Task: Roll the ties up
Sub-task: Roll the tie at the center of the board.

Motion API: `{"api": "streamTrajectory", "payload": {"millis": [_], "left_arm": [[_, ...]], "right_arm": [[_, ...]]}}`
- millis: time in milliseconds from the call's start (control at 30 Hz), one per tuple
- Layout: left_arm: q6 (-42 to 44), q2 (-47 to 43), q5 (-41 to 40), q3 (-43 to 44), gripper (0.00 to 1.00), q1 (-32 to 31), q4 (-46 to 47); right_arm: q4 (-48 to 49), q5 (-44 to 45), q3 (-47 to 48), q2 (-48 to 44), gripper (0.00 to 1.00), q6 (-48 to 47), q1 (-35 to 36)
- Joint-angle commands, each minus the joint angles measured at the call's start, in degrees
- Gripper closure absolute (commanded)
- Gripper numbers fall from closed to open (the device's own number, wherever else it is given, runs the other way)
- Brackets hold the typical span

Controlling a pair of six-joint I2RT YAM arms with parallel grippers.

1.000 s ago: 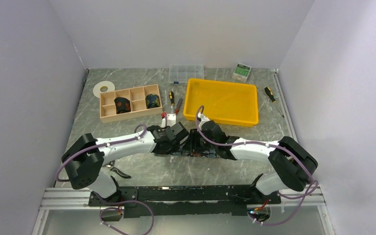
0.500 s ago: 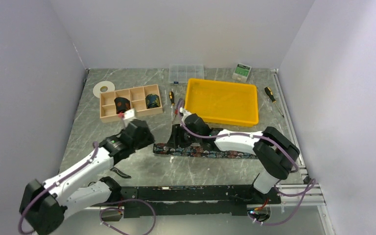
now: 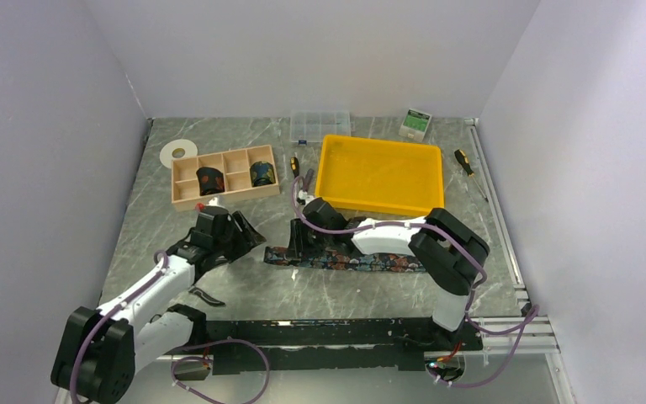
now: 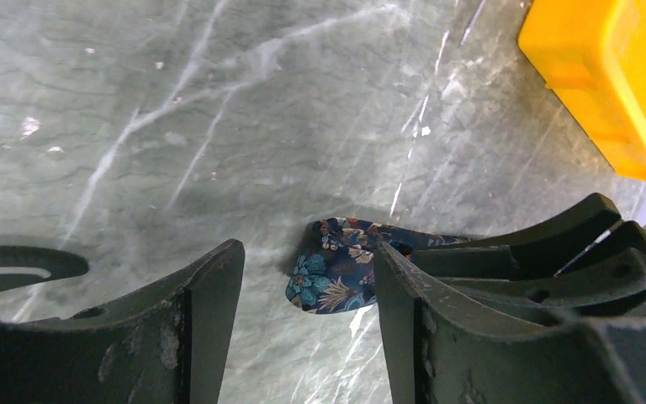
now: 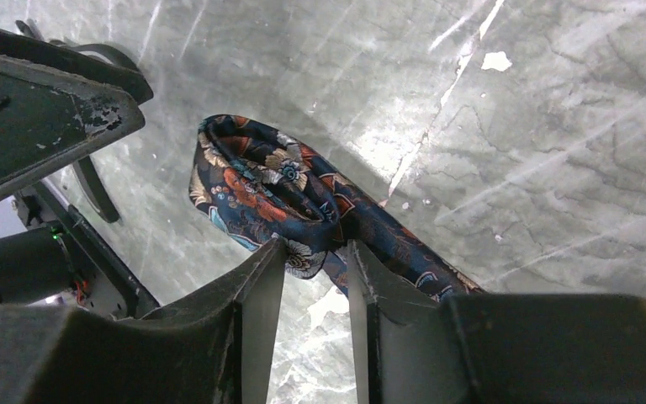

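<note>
A dark floral tie (image 3: pixel 362 261) lies stretched across the marble table, its left end folded over into a small loop (image 5: pixel 256 181). My right gripper (image 3: pixel 291 250) (image 5: pixel 315 248) sits at that end, its jaws narrowed onto the folded fabric. My left gripper (image 3: pixel 251 238) (image 4: pixel 307 252) hovers just left of the tie, open and empty, with the tie's tip (image 4: pixel 336 273) showing between its fingers. Two rolled ties (image 3: pixel 210 179) (image 3: pixel 261 173) stand in compartments of the wooden box (image 3: pixel 219 201).
The yellow tray (image 3: pixel 378 172) (image 4: pixel 614 84) stands just behind the right arm. Black-handled pliers (image 3: pixel 206 295) lie near the left arm's base. A tape roll (image 3: pixel 178 152), a clear organizer (image 3: pixel 320 126), two screwdrivers (image 3: pixel 295 166) (image 3: pixel 464 162) and a small green box (image 3: pixel 416 124) line the back.
My left arm has drawn back left, off the tie. My right gripper has slid left along the tie to its folded end.
</note>
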Motion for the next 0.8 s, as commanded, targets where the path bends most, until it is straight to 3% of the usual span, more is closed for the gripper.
{"api": "streamTrajectory", "payload": {"millis": [0,500,767], "left_arm": [[2.0,1.6,5.7,-0.2,0.37,0.4,6.4],[5.0,8.8,15.2,-1.7,0.42,0.4,16.8],[6.0,7.8,17.2,-3.6,0.41,-0.1,18.0]], "right_arm": [[-0.5,2.3,0.9,0.0,0.65,0.1,0.1],[1.4,2.7,-3.0,-0.5,0.73,0.9,-0.2],[2.3,2.3,-4.3,-0.4,0.74,1.4,-0.6]]}}
